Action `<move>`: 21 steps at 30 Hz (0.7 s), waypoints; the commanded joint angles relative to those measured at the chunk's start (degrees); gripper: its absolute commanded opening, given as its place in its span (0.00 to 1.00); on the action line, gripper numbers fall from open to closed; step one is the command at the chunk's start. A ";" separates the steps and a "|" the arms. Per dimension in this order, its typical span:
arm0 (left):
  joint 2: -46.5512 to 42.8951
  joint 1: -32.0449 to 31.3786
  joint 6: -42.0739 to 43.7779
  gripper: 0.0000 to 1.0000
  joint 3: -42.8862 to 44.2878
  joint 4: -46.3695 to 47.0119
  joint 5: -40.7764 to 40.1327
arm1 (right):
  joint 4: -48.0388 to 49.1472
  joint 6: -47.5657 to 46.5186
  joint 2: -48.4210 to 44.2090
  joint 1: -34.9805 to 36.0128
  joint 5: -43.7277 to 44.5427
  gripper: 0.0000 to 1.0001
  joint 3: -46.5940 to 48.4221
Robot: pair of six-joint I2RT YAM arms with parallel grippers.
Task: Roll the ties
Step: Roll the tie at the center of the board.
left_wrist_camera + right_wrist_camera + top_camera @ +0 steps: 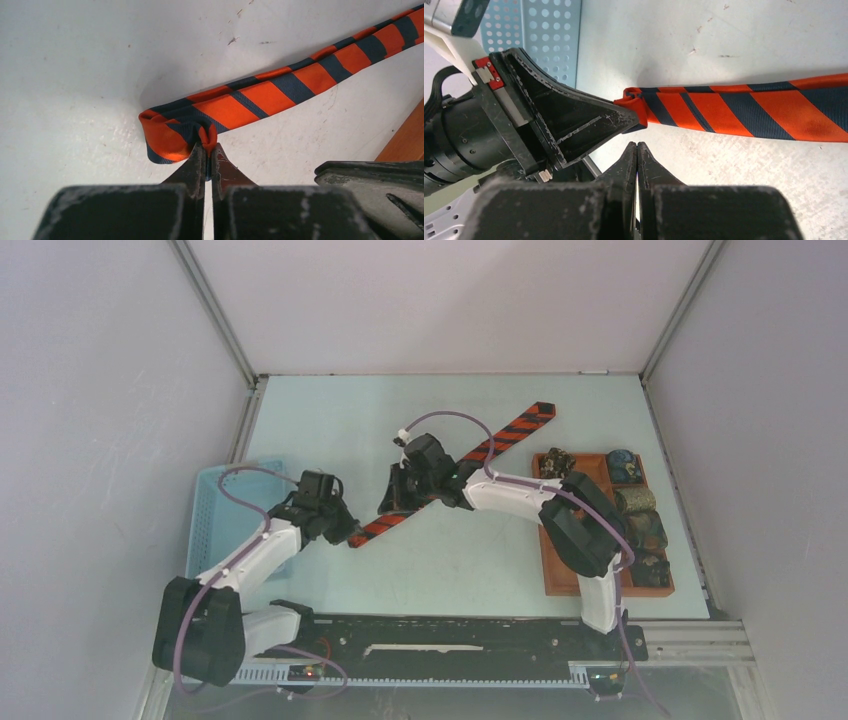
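Pinching the folded-over end of the striped tie [260,97], the left hand [207,152] is clamped tight on the fabric. The rest of it lies flat, running diagonally across the bench [470,560] toward the far right. The right hand [637,150] is fully closed and holds nothing, tips just beside the fold. The rolled ties [640,515] sit in the brown tray [560,585] at right.

The right arm [510,495] hides the middle of the striped tie [522,428] and part of the tray [650,588].
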 commanded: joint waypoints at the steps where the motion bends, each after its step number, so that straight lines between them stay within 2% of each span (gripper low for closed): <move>1: 2.19 -0.27 -0.17 0.01 0.06 4.52 1.77 | -1.05 -1.43 -2.69 0.18 2.19 0.00 -1.42; 5: 3.68 -0.35 -0.59 0.08 -0.18 6.06 2.12 | -1.40 -1.83 -2.50 0.41 2.34 0.00 -1.55; 8: 3.89 -0.35 -1.14 0.32 -0.67 7.32 2.11 | -1.50 -2.04 -2.31 0.46 2.36 0.00 -1.56; 10: 3.74 -0.35 -1.71 0.40 -1.24 8.56 2.52 | -1.43 -2.16 -2.14 0.55 2.21 0.00 -1.61; 15: 2.80 -0.35 -3.38 0.41 -2.83 10.42 2.39 | -0.86 -2.36 -1.94 0.78 1.92 0.00 -1.56; 18: 1.81 -0.35 -4.30 0.37 -3.95 11.28 2.15 | -0.07 -2.28 -1.65 1.01 1.77 0.00 -1.59; 21: 1.13 -0.35 -4.87 0.32 -4.80 11.62 1.78 | 1.04 -1.77 -0.96 1.24 0.99 0.05 -1.53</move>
